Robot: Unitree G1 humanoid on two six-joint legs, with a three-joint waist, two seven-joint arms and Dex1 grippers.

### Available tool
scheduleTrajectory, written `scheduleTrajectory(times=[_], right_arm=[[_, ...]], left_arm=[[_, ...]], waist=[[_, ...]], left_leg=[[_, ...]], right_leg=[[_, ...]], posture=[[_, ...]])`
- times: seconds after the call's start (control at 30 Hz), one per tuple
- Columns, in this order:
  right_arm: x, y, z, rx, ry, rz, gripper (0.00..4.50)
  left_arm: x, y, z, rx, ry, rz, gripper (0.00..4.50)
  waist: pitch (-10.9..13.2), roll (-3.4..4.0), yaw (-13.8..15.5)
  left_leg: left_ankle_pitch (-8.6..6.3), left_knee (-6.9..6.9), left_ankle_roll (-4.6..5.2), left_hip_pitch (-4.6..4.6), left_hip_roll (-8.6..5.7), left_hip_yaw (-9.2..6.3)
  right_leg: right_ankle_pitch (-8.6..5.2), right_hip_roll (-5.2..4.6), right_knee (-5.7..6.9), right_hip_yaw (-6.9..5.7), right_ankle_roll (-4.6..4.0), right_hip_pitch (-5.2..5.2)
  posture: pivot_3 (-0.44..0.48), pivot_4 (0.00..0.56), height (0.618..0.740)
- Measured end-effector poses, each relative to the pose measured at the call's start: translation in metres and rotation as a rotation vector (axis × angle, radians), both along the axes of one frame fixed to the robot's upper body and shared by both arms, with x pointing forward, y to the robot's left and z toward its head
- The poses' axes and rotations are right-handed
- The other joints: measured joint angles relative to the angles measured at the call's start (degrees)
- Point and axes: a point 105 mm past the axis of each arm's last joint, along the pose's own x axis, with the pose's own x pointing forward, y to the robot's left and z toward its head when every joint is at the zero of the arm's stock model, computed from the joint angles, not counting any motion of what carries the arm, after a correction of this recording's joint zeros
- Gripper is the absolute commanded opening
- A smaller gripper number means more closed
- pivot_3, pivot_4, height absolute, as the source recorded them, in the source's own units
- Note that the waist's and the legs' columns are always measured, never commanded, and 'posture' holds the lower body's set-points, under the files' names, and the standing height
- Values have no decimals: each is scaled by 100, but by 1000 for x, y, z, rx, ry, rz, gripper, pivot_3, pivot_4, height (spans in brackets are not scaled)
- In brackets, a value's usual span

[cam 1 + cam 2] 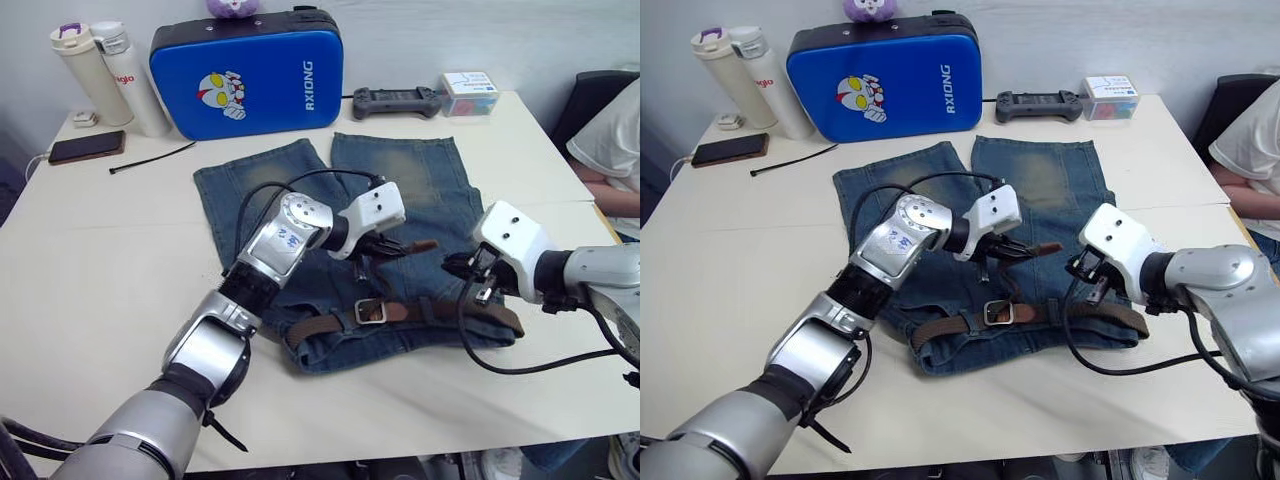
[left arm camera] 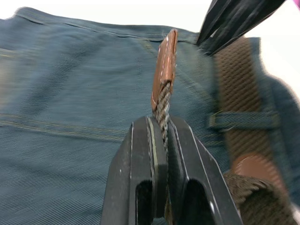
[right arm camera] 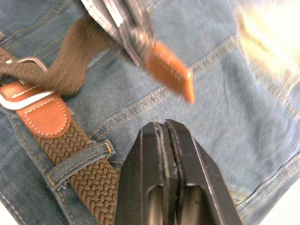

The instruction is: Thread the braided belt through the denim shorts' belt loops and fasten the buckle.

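White table (image 1: 120, 260), braided belt (image 1: 420, 245) tip pinched in left claw (image 1: 385, 246), raised over denim shorts (image 1: 420, 180)

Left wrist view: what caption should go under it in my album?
The left tool pinches the braided belt near its tan tip, above the denim shorts.

From the head you get two eyes looking forward and down over both arms onto the surface (image 1: 90, 250), the right eye set just a little to the side, so both share one scene — the denim shorts (image 1: 410, 180) spread in the middle. Each wrist camera sits very close, looking along its own tool's fingers onto the denim. Both wrist views share the same patch — the braided belt (image 3: 79, 173) at the waistband and its tan tip (image 2: 164, 65).
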Motion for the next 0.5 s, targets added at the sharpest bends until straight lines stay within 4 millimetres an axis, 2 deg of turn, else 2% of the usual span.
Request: scheduleTrajectory(times=[0.1, 0.13, 0.2, 0.3, 0.4, 0.5], right_arm=[[-1, -4, 7, -67, -43, 21, 2552], [1, -4, 15, -94, -93, 33, 2962], [5, 2, 24, -123, -158, 77, 2962], [9, 13, 26, -137, -192, 136, 2962], [12, 26, 21, -147, -192, 197, 2962], [14, 30, 12, -160, -163, 221, 2962]], left_arm=[[2, 5, 3, 9, -42, 3, 0], [3, 7, 2, 13, -50, 7, 0], [0, 5, -3, 22, -63, -7, 0], [-6, -2, -3, 35, -98, -40, 0], [-8, -4, 1, 36, -123, -53, 0], [-10, -6, 3, 36, -140, -61, 0]], waist=[[1, 1, 6], [1, 1, 8], [1, 1, 12], [1, 1, 14], [1, 1, 6], [1, 1, 5]], left_leg=[[1, 1, 3, -2, -1, 1], [0, 3, 4, -1, -1, -1], [1, 4, 5, -1, -2, -2], [1, 4, 5, -3, -2, -2], [1, 4, 5, -3, 0, -2], [1, 4, 5, -3, -1, -1]], right_leg=[[0, -2, -3, 0, 0, 2], [0, -2, -5, -1, 0, 5], [0, -3, -5, -2, 1, 6], [0, -3, -5, -3, 1, 4], [0, -1, -4, -3, 0, 3], [0, -1, -3, -2, 0, 2]], posture=[[0, 150, 740], [0, 150, 740], [0, 150, 740], [0, 150, 740], [0, 150, 740], [0, 150, 740]])
